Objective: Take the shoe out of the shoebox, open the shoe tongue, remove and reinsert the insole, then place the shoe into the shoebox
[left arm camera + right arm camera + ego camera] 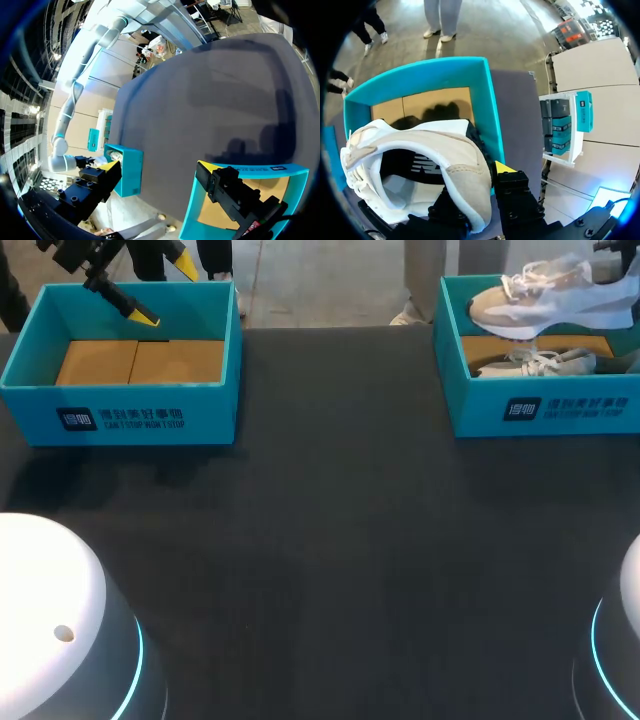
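A white and beige shoe (548,296) hangs above the right teal shoebox (545,410), toe towards the left. My right gripper (476,186) is shut on its heel collar (465,175); one yellow fingertip (502,167) shows outside the heel, while the other finger is hidden inside the shoe. A second shoe (535,362) lies in that box beneath it. My left gripper (165,290) hovers open over the back of the left shoebox (120,415), nothing between its fingers. In the left wrist view the same gripper (157,171) stands wide open above that box's rim (250,170).
The left box holds only its brown cardboard floor (140,362). Dark table surface (330,520) spreads between and in front of the two boxes. Two white robot bases (55,620) sit at the near corners.
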Robot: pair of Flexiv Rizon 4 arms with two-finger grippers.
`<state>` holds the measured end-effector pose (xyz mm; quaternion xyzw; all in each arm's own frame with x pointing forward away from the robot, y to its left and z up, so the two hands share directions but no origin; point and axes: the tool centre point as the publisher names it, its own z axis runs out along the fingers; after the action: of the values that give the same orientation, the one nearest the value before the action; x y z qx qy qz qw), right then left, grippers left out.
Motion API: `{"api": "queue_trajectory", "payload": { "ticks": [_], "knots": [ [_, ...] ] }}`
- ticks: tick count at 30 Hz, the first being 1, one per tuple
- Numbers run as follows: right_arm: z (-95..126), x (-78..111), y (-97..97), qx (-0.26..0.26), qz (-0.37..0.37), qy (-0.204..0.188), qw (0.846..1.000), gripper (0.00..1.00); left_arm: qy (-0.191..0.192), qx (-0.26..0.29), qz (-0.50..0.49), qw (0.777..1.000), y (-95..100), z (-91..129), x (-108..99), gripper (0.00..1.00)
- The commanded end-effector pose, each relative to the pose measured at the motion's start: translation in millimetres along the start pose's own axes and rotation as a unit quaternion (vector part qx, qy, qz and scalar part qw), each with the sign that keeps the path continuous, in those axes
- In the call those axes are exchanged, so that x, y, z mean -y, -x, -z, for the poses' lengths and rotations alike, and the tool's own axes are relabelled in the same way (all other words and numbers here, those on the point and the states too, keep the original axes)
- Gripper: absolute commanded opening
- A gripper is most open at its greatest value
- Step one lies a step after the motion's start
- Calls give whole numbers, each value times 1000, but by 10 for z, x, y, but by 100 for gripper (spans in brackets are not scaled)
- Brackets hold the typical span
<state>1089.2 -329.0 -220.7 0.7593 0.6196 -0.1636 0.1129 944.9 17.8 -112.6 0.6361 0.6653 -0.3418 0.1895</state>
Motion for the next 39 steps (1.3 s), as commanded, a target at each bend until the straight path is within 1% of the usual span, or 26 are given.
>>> {"api": "queue_trajectory", "payload": {
  "ticks": [1, 13, 22, 30, 39],
  "knots": [
    [-110, 51, -8, -3, -2, 2, 1000, 0, 2, -1, 0, 1000, -2, -1, 13, 100],
    [-281, 80, -28, -3, -7, -8, 1000, 0, 2, -1, 0, 1000, -2, -1, 13, 100],
    [-351, 96, -37, -3, -7, -16, 1000, 0, 2, -1, 0, 1000, -2, -1, 13, 100],
    [-347, 95, -37, -2, -8, -16, 1000, 0, 2, -1, 0, 1000, -2, -1, 13, 100],
    [-287, 69, 0, 2, -9, -10, 1000, 0, 2, -1, 0, 1000, -2, -1, 13, 100]
  ]
}}
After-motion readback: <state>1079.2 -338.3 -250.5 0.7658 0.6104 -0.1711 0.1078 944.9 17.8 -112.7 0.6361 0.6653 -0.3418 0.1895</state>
